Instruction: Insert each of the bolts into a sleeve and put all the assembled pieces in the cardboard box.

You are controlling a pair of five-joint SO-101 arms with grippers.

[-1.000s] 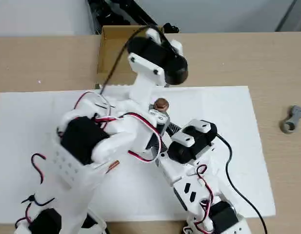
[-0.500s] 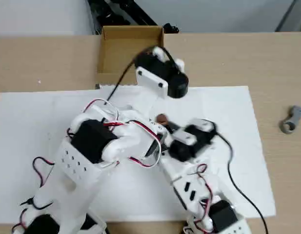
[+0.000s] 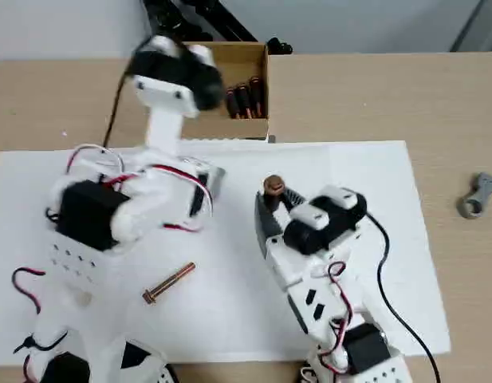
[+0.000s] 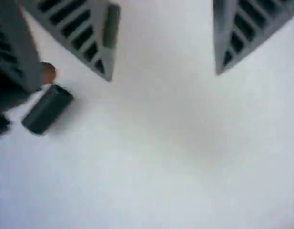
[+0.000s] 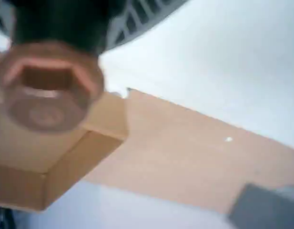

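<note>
Well, the right gripper point(image 3: 276, 199) pinches a bolt point(image 3: 273, 187), the left gripper's point(image 4: 163, 74) jaws gape, and the hard loose bolt point(image 3: 169, 283) may roll: grab its middle.

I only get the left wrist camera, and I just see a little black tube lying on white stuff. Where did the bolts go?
Observer: One loose bolt lies flat on the white sheet, close to the left arm.
Operator: Is the other arm holding something?
Observer: Yes. The right gripper is shut on a sleeved bolt, with the head pointing up.
Operator: Is anything in the box?
Observer: The cardboard box at the far edge of the sheet holds a few assembled pieces.
</note>
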